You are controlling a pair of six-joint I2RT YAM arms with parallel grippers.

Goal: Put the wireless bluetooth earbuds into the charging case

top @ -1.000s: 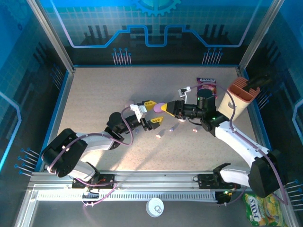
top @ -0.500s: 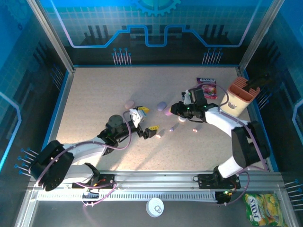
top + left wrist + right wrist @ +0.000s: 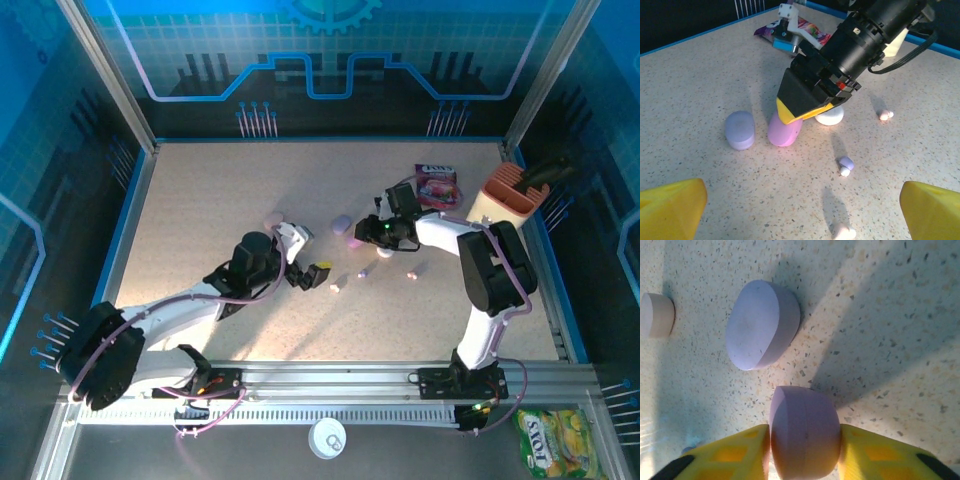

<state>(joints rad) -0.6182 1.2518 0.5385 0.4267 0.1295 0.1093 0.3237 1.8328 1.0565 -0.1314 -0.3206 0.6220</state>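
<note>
Top external view: the right end effector is low over the middle of the desk. In the right wrist view its two yellow fingers are on both sides of a pink case, and it is letting go of this case, which stands on the desk. A lavender case lies near it toward 11 o'clock in that view, not touching, and a beige case lies further off toward 10 o'clock. The left end effector is at about 8 o'clock from the right one. Its fingers are spread wide with nothing between them, and in the left wrist view the yellow tips show at the two lower corners. The earbuds lie loose on the desk: a purple and white one at 5 o'clock from the pink case, a pink one at 3 o'clock, and a pale one at the lower edge. A white rounded piece is partly hidden behind the right fingers. A purple packet and a beige holder are at the desk's 2 o'clock side.
</note>
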